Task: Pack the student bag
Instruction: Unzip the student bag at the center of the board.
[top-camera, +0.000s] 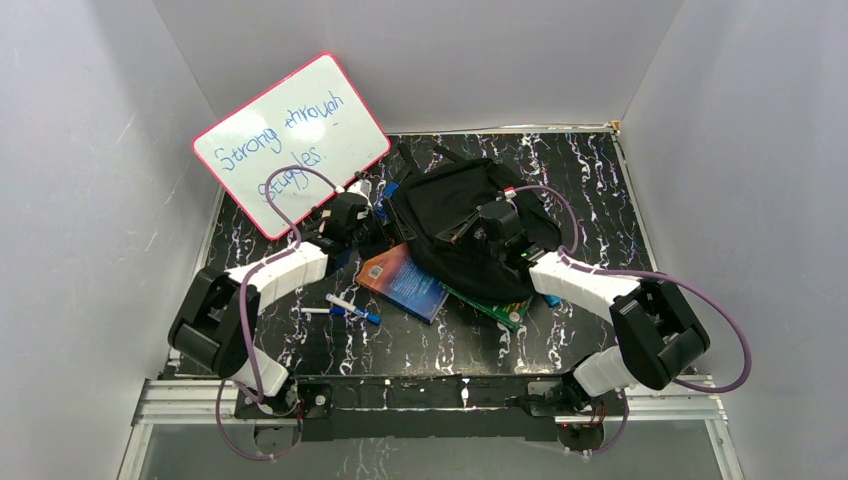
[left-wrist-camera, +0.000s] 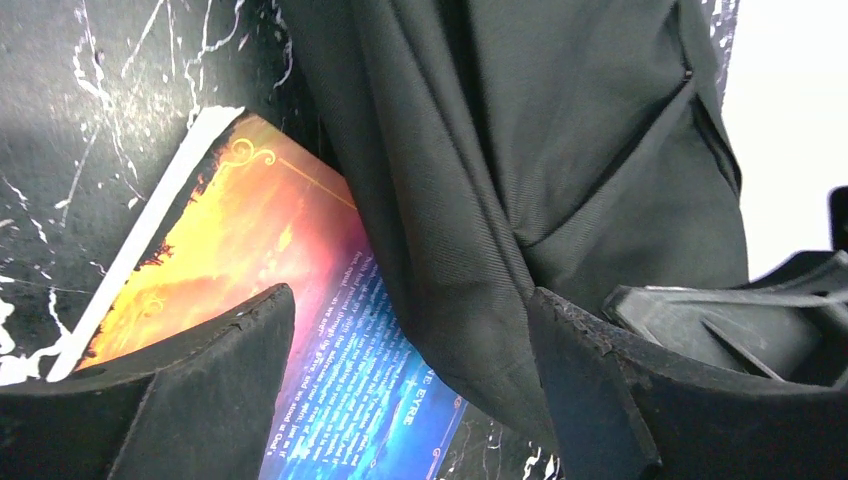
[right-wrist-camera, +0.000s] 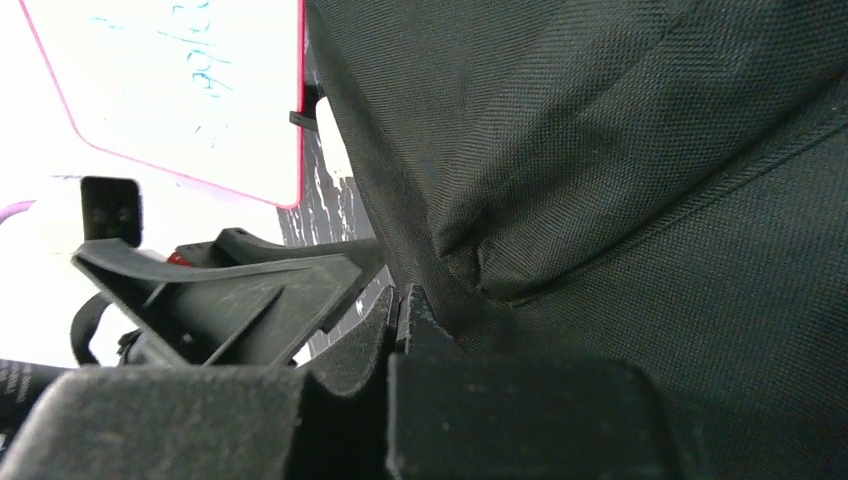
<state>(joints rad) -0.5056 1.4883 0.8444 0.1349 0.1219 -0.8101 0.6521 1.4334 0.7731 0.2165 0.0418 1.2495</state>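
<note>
student bag (top-camera: 440, 200) is spread limp at the middle of the table (top-camera: 600, 200), its near edge draped over a book (top-camera: 405, 282) and a green book (top-camera: 495, 305) (both partly covered). its slack fabric is judged light and likely to sag wherever it is lifted, so a seam or the opening's rim is favoured over flat cloth. the right gripper (right-wrist-camera: 400, 305) is closed, a crease of the bag apparently pinched at its tips. the left gripper (left-wrist-camera: 410, 310) is held wide open at the bag's left edge, nothing gripped. further back, a whiteboard (top-camera: 290, 140) is leaned up.
</note>
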